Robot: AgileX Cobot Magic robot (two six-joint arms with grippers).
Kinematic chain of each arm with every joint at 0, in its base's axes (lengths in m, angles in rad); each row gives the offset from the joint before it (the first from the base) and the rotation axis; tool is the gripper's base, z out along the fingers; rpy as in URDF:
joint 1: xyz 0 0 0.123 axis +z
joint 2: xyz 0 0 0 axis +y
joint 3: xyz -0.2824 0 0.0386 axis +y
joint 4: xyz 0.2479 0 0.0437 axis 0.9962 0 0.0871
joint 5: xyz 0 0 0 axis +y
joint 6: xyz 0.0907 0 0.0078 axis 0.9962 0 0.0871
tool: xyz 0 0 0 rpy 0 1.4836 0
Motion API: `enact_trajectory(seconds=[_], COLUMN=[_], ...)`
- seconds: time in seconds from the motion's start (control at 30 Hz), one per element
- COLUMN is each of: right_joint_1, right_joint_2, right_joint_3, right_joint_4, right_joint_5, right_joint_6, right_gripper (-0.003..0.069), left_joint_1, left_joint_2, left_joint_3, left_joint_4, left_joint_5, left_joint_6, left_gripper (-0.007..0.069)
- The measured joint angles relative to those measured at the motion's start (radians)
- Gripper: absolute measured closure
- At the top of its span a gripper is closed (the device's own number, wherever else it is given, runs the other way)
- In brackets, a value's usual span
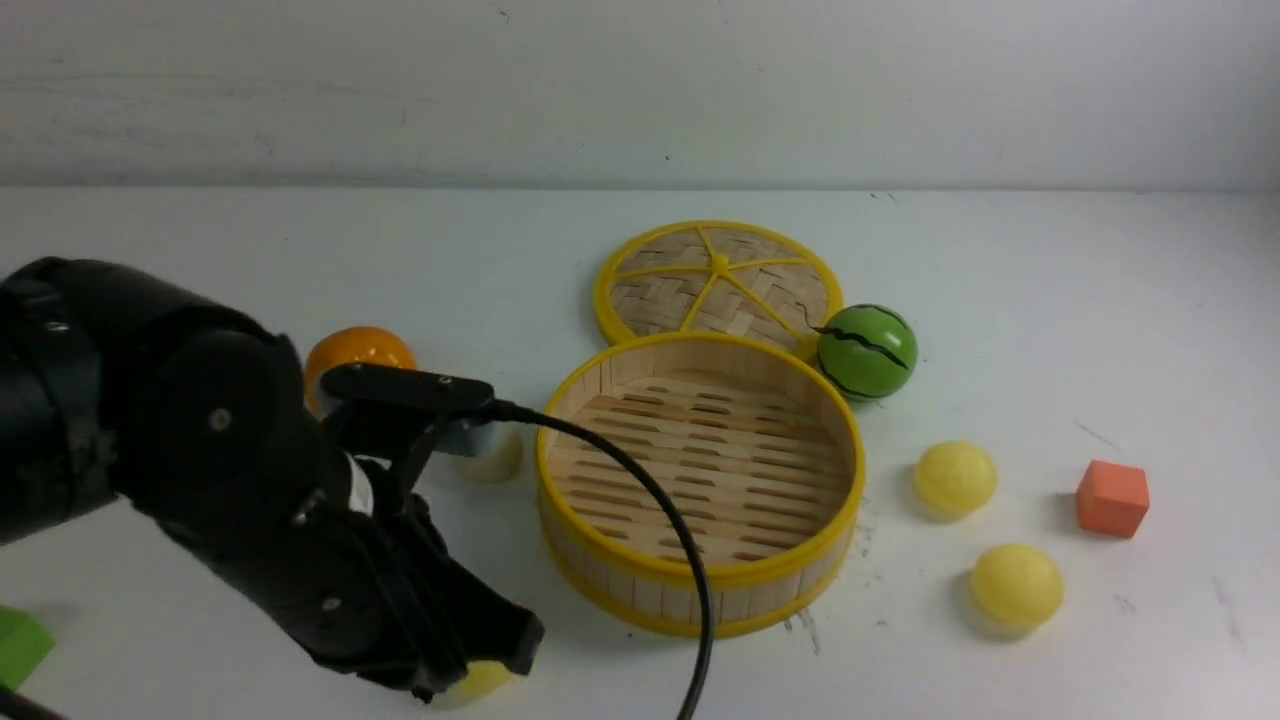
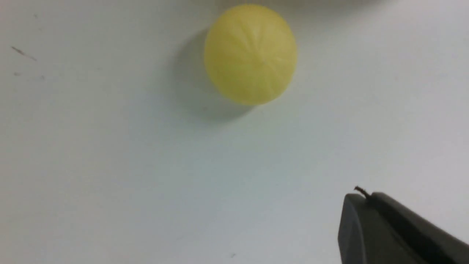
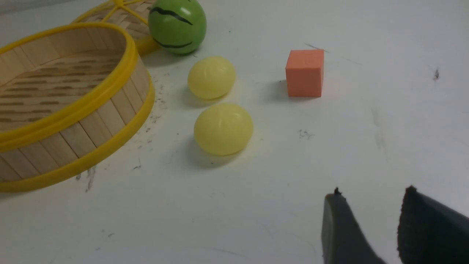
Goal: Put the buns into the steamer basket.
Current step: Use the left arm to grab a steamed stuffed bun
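The steamer basket (image 1: 640,590) stands in the middle of the table with nothing in it; it also shows in the right wrist view (image 3: 110,102). Two pale yellow buns (image 1: 955,477) (image 1: 1017,585) lie to its right, also in the right wrist view (image 3: 211,77) (image 3: 223,128). An off-white bun (image 1: 495,458) lies left of the basket, partly hidden by my left arm. A third yellow bun (image 1: 485,682) (image 2: 250,54) lies at the front, just beyond my left gripper (image 1: 490,655) (image 2: 366,196), which is shut and empty. My right gripper (image 3: 372,205) is open and empty, short of the two buns.
The flat woven lid (image 1: 718,280) lies behind the basket. A green watermelon ball (image 1: 866,350) sits by it. An orange fruit (image 1: 358,350) is behind my left arm. An orange cube (image 1: 1112,497) is at the right. A green block (image 1: 20,645) is at the left edge.
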Motion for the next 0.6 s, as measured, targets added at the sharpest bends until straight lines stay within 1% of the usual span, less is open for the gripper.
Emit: enact_trajectory(seconds=[0.2, 0.3, 0.4, 0.6], right_joint_1=[0.0, 0.0, 0.0, 0.0], right_joint_2=[0.0, 0.0, 0.0, 0.0], right_joint_3=[0.0, 0.0, 0.0, 0.0], right_joint_4=[0.0, 0.0, 0.0, 0.0], right_joint_5=[0.0, 0.0, 0.0, 0.0], right_joint_6=[0.0, 0.0, 0.0, 0.0], right_gripper=[0.042, 0.042, 0.042, 0.042], left_joint_1=[-0.008, -0.008, -0.008, -0.008], left_joint_2=[0.125, 0.162, 0.203, 0.253], left_joint_3=[-0.069, -0.093, -0.116, -0.129], left_joint_4=[0.072, 0.082, 0.085, 0.114], left_joint_5=[-0.003, -0.006, -0.008, -0.04], left_joint_6=[-0.021, -0.015, -0.01, -0.012], left_gripper=[0.0638, 0.0637, 0.0613, 0.0487])
